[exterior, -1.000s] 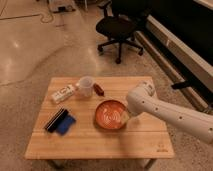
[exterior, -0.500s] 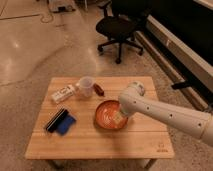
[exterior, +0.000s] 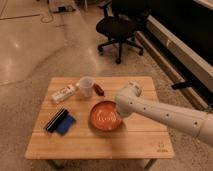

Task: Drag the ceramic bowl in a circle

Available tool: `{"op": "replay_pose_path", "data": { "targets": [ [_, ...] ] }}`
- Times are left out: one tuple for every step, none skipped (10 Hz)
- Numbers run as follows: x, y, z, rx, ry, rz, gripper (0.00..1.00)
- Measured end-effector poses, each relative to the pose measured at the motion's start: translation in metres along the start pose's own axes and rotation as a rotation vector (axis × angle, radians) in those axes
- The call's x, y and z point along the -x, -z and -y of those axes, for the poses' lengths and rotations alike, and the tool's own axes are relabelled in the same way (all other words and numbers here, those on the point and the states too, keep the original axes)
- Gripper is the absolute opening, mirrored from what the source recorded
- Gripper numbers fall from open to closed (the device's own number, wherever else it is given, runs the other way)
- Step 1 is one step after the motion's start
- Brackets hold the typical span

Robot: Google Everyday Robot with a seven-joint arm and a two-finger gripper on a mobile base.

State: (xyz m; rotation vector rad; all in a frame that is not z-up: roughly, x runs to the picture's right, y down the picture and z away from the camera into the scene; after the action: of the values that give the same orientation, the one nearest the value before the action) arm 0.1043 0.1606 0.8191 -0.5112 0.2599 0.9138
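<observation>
The ceramic bowl [exterior: 104, 117], wide, shallow and orange-red, sits a little right of the middle of the wooden table [exterior: 100, 145]. My white arm reaches in from the right. Its gripper [exterior: 118, 113] comes down on the bowl's right rim and is closing there. The wrist hides that part of the rim.
A white cup [exterior: 86, 87] stands behind the bowl, with a small red item [exterior: 99, 90] beside it. A white packet [exterior: 62, 93] lies at the back left. A blue and black object [exterior: 61, 122] lies left of the bowl. A black office chair [exterior: 120, 27] stands beyond the table.
The arm has swung left and down onto the bowl's right rim, and the gripper has gone from open to partly closed there. The bowl has shifted slightly left.
</observation>
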Motion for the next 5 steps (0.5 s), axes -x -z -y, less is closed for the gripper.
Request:
{"op": "replay_pose_path", "data": {
  "targets": [
    [-0.015,0.005,-0.006,-0.002,0.007,-0.015,0.16],
    [-0.024,0.008,-0.014,0.001,0.005,-0.017,0.16],
    [-0.030,0.009,-0.017,0.003,0.006,-0.015,0.16],
    [-0.036,0.011,-0.012,0.007,0.000,-0.015,0.16],
    [-0.034,0.011,-0.008,0.006,0.003,-0.014,0.16]
  ]
}}
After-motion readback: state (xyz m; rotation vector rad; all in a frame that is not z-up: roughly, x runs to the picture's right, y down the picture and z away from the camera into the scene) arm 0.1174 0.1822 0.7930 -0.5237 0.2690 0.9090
